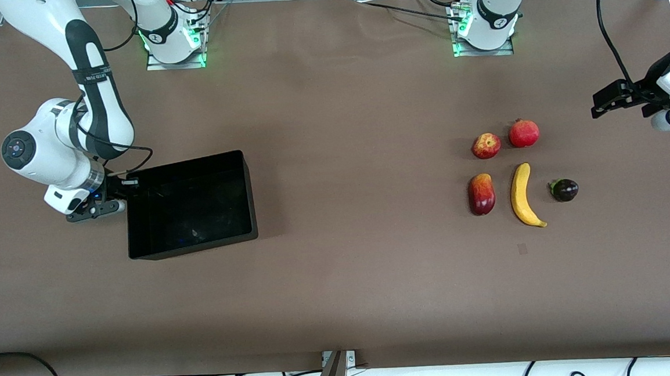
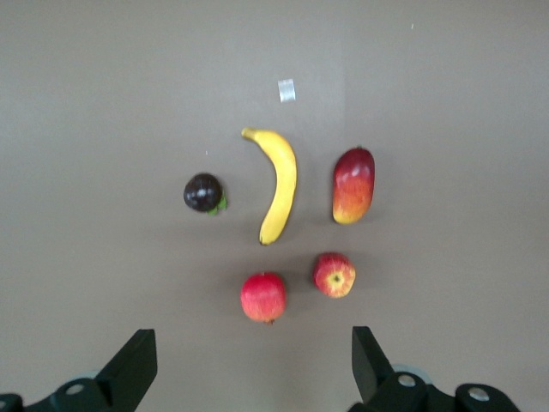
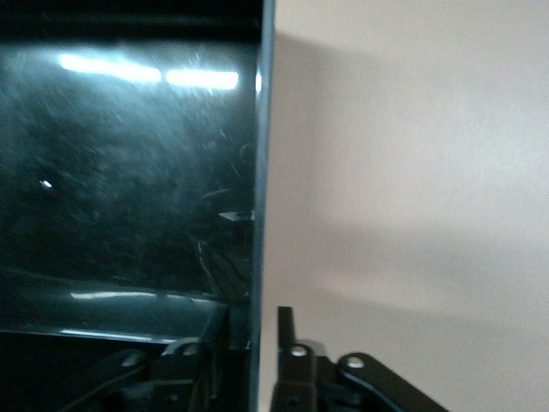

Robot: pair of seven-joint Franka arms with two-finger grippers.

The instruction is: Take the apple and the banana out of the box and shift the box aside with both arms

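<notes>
At the frame's left-centre, the right hand [image 1: 115, 197] straddles the end wall of the glossy black open-top plastic box [image 1: 190, 204] with fingers slightly parted, so retreat means moving away from that wall, while the left hand [image 1: 617, 98] waits wide open, empty.

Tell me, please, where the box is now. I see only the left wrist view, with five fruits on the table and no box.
Observer: The box stands toward the right arm's end of the table.
Operator: Is anything inside it?
Observer: No, it is empty.
Operator: And where is the right gripper?
Observer: The right gripper is at the box wall at that end. Its fingers stand open on either side of the wall, and the outer one is clear of it.
</notes>
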